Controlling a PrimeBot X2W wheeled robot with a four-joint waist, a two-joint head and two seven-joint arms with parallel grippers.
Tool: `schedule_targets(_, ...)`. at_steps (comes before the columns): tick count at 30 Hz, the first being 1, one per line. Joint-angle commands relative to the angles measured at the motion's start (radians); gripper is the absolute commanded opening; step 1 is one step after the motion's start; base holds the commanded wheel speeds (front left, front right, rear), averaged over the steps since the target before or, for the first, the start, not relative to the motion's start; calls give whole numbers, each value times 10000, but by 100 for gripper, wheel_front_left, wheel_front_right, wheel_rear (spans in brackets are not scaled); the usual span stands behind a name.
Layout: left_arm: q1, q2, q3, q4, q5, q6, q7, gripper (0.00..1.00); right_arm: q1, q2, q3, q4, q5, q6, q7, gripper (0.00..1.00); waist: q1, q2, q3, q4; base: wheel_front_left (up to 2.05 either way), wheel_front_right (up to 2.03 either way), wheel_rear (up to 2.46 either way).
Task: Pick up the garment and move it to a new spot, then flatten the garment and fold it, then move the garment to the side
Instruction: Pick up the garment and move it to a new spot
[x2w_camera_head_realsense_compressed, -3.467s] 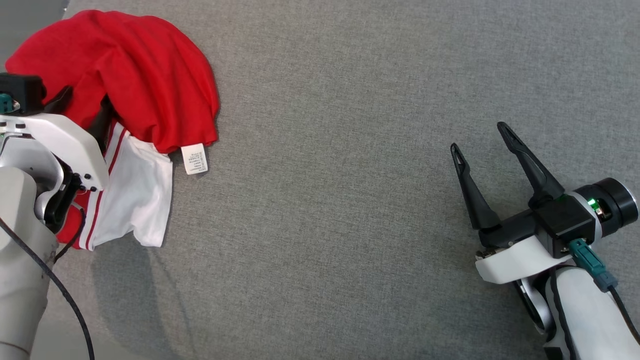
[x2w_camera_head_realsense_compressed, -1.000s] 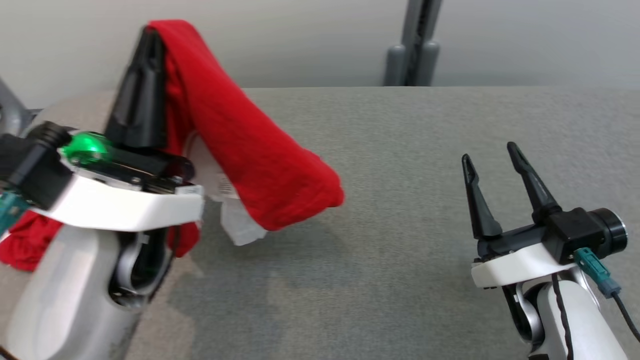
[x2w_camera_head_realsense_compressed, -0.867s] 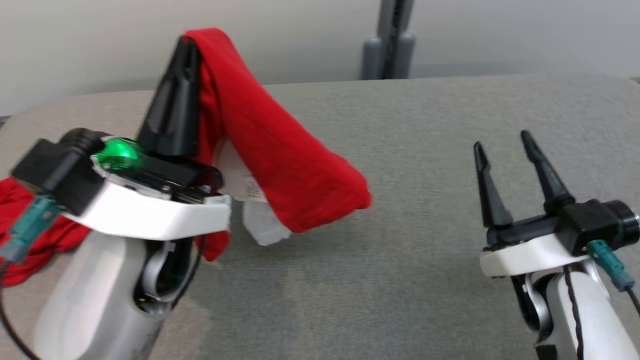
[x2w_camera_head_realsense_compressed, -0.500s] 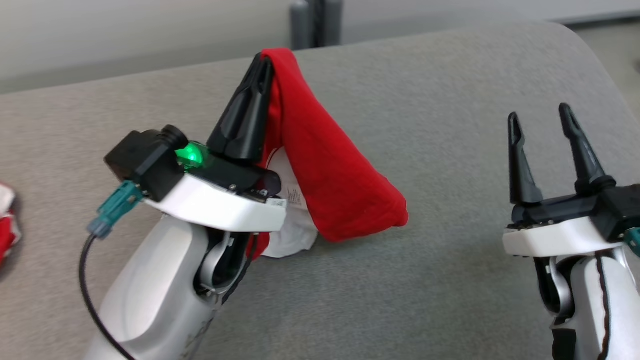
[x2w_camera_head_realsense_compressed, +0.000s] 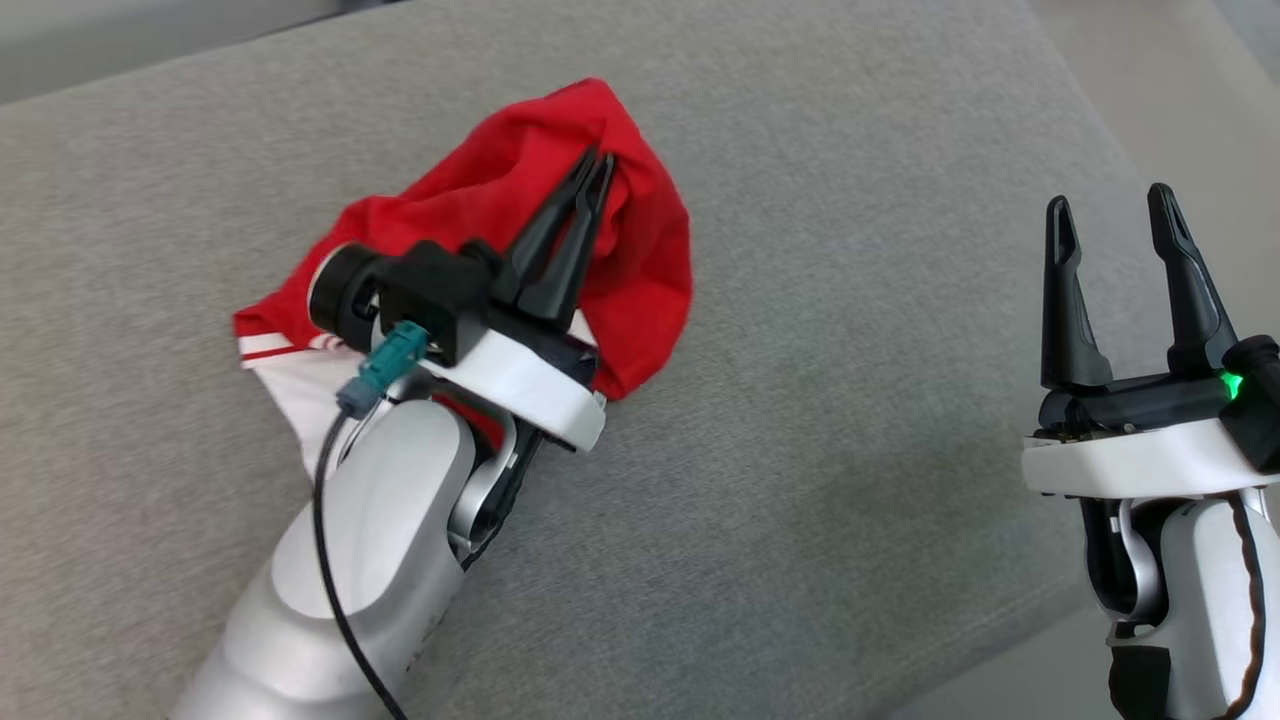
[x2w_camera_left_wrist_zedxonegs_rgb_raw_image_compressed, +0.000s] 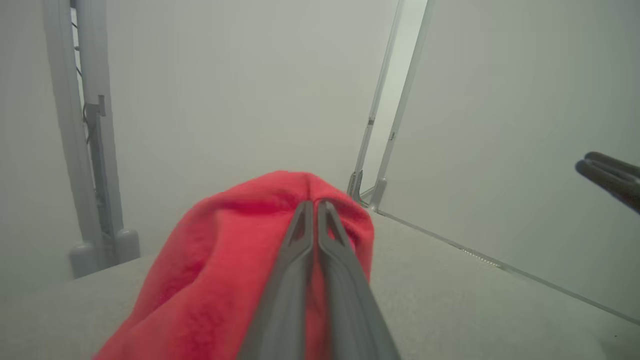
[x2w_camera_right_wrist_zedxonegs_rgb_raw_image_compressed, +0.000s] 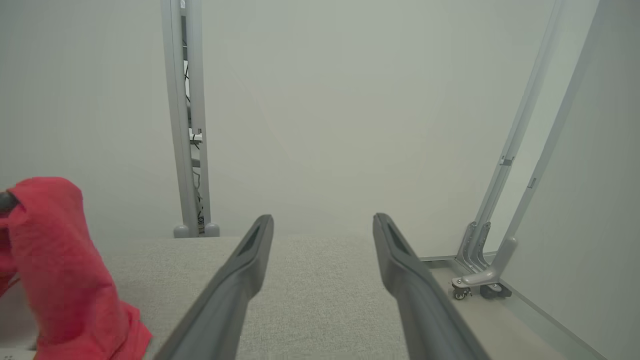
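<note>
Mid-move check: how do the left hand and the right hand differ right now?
The left hand has its jaws shut on a bunch of the red garment; the right hand has its jaws wide apart and holds nothing. The left hand leans right over the cloth; the right hand points almost straight up the head view, over bare grey surface. Both are dark and two-fingered.

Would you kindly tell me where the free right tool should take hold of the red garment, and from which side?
Probably the loose red fold at the right edge of the garment, approached from the right: it bulges free toward the open right tool, clear of the left tool shut on the peak, so the jaws can straddle it.
</note>
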Motion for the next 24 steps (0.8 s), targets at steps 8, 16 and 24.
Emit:
schedule_targets(8,-2,-220,-156,1020,340,-230,-24,100,-5,-27,-57,47,-23,1,-13,100,0,0,116,93,0,0,0)
schedule_targets(16,572,-353,406,41,918,-183,-25,100,26,-38,-80,203,-485,1,-14,100,0,0,-639,1329,0,0,0)
schedule_targets(24,2068,-147,1303,-1103,1576,397,-24,100,399,-39,172,560,-922,1,-13,100,0,0,-1876,2384,0,0,0)
